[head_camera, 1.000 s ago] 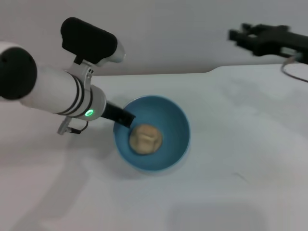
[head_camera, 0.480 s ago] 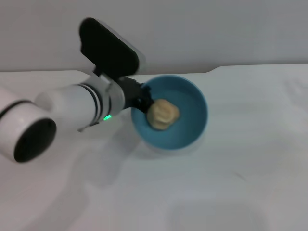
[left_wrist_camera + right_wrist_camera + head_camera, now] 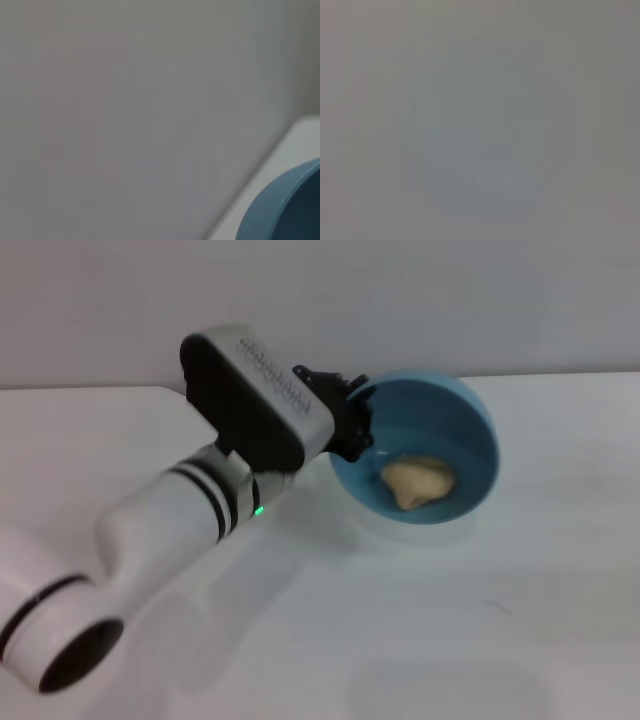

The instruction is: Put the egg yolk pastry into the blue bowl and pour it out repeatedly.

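Left gripper (image 3: 352, 425) clamps the rim of the glossy light-blue plastic bowl (image 3: 470, 430) (tilted, lifted); round pale tan egg yolk pastry (image 3: 417, 481) lies inside, just beyond the fingers.

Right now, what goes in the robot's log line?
left end effector: gripping blue bowl rim, tilted | egg yolk pastry: inside bowl | right arm: not in view

White table (image 3: 520, 640) w/ plain grey wall (image 3: 400, 300) behind it.

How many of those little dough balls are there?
1. The egg yolk pastry lies inside the tilted blue bowl, which the left end effector holds by its rim. None elsewhere in view.
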Motion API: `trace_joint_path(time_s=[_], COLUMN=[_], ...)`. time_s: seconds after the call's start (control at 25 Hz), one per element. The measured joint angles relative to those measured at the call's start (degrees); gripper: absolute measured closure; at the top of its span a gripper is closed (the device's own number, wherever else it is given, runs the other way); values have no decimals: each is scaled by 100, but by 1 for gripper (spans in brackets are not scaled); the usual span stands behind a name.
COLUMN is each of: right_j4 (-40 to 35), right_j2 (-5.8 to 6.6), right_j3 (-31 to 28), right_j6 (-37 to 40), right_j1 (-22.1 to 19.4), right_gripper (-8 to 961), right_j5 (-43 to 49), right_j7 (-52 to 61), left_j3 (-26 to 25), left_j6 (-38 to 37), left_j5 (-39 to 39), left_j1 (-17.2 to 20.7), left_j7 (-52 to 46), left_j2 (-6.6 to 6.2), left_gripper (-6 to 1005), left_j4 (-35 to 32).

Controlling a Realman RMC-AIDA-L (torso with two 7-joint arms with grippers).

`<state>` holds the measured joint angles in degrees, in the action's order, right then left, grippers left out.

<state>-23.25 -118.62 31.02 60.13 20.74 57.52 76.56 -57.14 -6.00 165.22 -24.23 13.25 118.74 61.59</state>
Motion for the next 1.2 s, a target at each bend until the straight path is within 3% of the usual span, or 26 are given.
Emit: trace_joint_path(time_s=[0.08,0.12,0.16,0.2,0.4,0.68,0.8,1.2], right_j4=[61,70,79,86,111,261,329,390], right_j2=[1,1,-1,-6,-17,-21,-24,-16], right_j3=[-62,-75,-87,-91,-112,-117,-123,-125], right_j6=[1,1,1,2,5,10,70,175], right_j1=[8,10,13,15,34,96,99,97], right_gripper=[568,568,568,568,568,567,567,568], right_j5=[-2,-3,-4,-5,-9,-22,-22,-7], right_j7=[-1,-2,-4,-6,-12,-17,-18,-19], left_j3=[196,196,459,613,1193,2161,2357,2409], left_j6=[-826,-826,-1664,-1965,-2973,-4361,-4651,-4765], left_j5=[-2,-2,-8,-16,-308,-2326,-2812,-3037], left_j1=[35,35,25,-11,-159,-287,-340,-356], left_j7=[183,183,553,757,1499,2886,3199,3181], left_j2=[0,0,18,22,34,35,34,34], left_gripper=[996,996,997,997,996,995,994,991], left_j4=[-306,-306,-661,-834,-1357,-1689,-1715,-1760])
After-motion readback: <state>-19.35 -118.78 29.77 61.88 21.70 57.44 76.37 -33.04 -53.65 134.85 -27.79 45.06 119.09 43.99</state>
